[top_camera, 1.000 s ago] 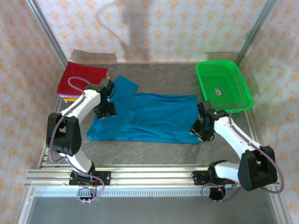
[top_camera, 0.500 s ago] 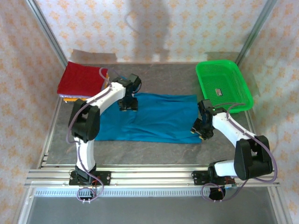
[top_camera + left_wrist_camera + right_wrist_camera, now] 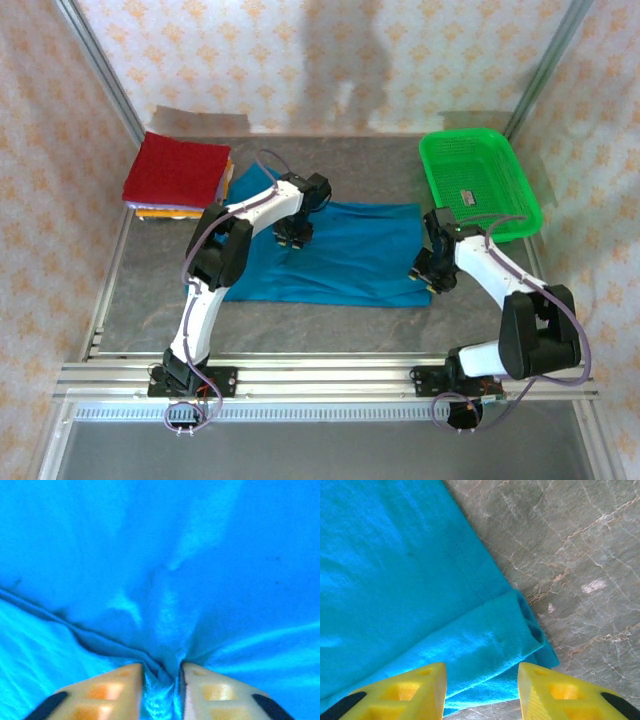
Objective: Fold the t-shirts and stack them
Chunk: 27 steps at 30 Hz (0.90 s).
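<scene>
A teal-blue t-shirt [image 3: 345, 255] lies spread across the middle of the grey bench [image 3: 330, 325], its long side running left to right. The left fingers [image 3: 293, 238] are down on the shirt's upper left part. In the left wrist view they are closing on a ridge of the blue cloth, and creases run out from it. The right fingers [image 3: 431, 282] are at the shirt's near right corner. In the right wrist view they stand apart, with nothing clamped between them, above a doubled-over hem edge that ends against bare bench. At the back left corner of the bench sits a stack of folded shirts, close beside the blue one. A dark red shirt [image 3: 178, 168] is on top, with orange and yellow edges [image 3: 158, 212] showing beneath it. A green mesh basket [image 3: 428, 178] stands at the back right, beyond the right arm.
</scene>
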### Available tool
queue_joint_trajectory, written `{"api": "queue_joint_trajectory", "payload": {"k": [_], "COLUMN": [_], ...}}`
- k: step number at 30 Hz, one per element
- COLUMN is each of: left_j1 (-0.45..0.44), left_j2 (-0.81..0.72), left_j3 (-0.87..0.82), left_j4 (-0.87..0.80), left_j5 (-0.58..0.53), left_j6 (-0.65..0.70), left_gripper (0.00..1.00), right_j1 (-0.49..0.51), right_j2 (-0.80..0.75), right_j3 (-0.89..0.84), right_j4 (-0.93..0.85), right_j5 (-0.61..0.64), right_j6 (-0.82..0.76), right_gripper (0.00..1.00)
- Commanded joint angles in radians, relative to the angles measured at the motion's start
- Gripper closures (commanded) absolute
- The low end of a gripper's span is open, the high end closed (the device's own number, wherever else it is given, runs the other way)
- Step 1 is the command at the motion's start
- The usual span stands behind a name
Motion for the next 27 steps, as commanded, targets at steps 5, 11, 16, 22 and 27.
{"api": "queue_joint_trajectory", "payload": {"k": [5,11,16,22,27], "left_j1": [0.000,0.001,0.002,0.001,0.001], "left_j2": [-0.034,-0.064,-0.075,-0.103,-0.088], "left_j3": [0.023,0.034,0.025,-0.015,-0.035], "left_j4": [-0.061,-0.063,-0.064,-0.031,-0.017], "left_j5": [-0.091,-0.068,-0.090,-0.086,-0.062], "left_j6": [0.005,0.001,-0.010,-0.023,-0.032], "left_gripper": [0.87,0.69,0.69,0.74,0.80], "right_j1": [-0.007,-0.006,-0.006,-0.006,-0.007], "right_j2": [0.021,0.028,0.018,0.010,0.004], "right_j3": [0.035,0.040,0.034,0.035,0.041], "right_j4": [-0.020,-0.016,-0.015,-0.020,-0.027], "right_j5": [0.037,0.036,0.037,0.037,0.038], "right_j6": [-0.020,-0.020,-0.018,-0.020,-0.021], "right_gripper": [0.58,0.58,0.58,0.58,0.58]}}
